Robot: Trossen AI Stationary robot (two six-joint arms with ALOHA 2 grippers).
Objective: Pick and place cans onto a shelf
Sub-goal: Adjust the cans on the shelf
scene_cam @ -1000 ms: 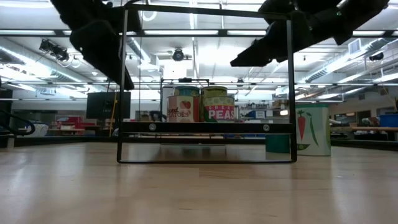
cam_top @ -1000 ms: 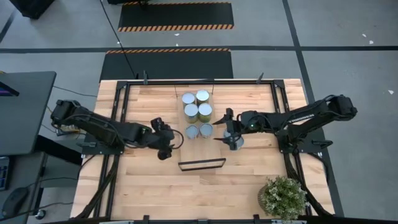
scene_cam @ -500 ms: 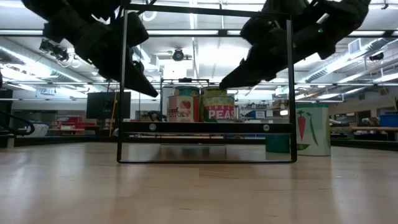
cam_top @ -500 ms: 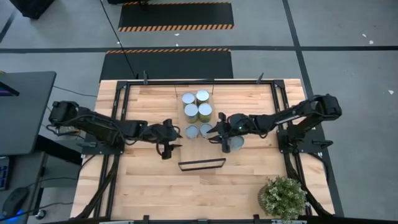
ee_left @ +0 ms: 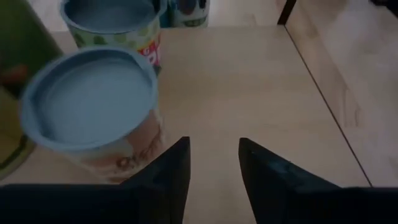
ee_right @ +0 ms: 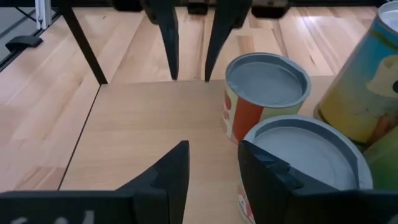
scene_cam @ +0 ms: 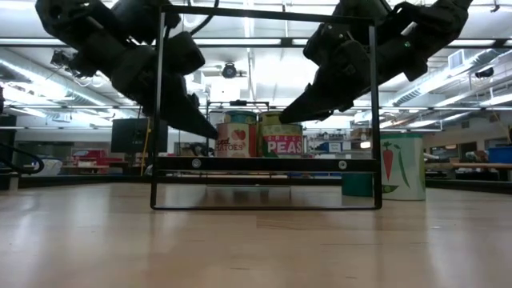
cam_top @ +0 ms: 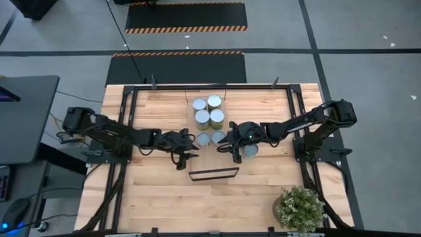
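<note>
1. My left gripper [ee_left: 214,168] hangs low over the shelf [ee_right: 143,124], its fingers set a narrow gap apart with nothing between them; only bare board shows through the gap
2. The front-left can [ee_left: 93,112] stands just beside my left fingers and outside them, so I judge I am lining up on it and have no grip on it yet
3. My right gripper [ee_right: 211,168] faces the left one from the other side, also narrowly parted and empty, with the front-right can [ee_right: 305,155] just beside its finger
4. Six cans stand upright on the shelf in three pairs, the front pair [cam_top: 210,138] lying between my two grippers; packed this close, each tin leaves little room for a finger to slip in
5. One more can [cam_top: 250,151] stands on the table [cam_top: 151,191] under my right arm, off the shelf; I take it as one yet to be placed
6. The shelf is smooth pale wood with a black frame [cam_top: 214,174] at the near end, and the low view looks through that frame at the labelled tins
7. The table is wider planked wood edged with black bars, and a small plant [cam_top: 299,207] sits at its near right corner
8. Around it lie a grey floor with striped black mats [cam_top: 186,16]; the low view shows a lit workshop hall behind
</note>
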